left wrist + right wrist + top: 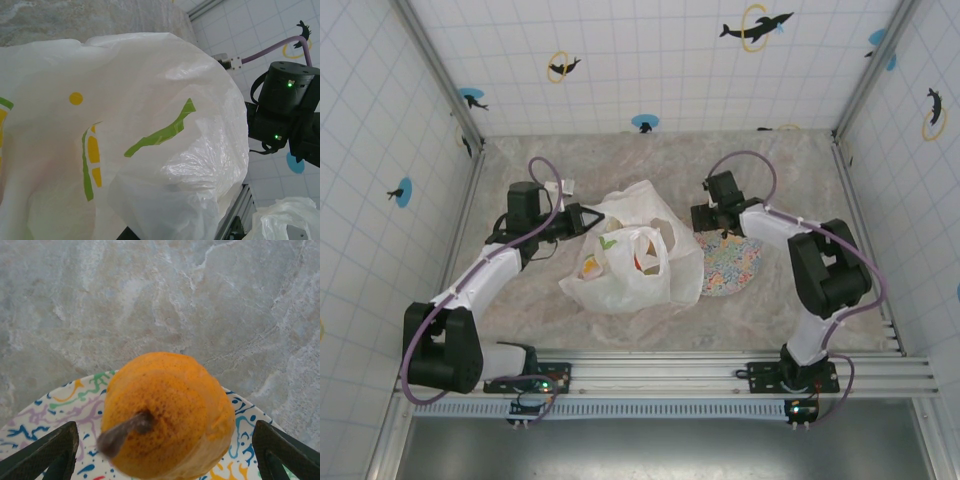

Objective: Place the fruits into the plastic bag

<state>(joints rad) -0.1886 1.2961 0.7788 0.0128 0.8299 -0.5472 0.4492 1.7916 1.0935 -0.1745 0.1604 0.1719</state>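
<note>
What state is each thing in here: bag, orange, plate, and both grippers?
plastic bag: on the table, mouth held up open.
orange: on the plate, ungripped.
plate: flat on the table, bearing the orange.
left gripper: shut on the bag's edge.
right gripper: open, straddling the orange.

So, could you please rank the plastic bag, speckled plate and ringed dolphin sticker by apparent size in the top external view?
1. plastic bag
2. speckled plate, partly hidden
3. ringed dolphin sticker, farther off, so its true size is unsure
</note>
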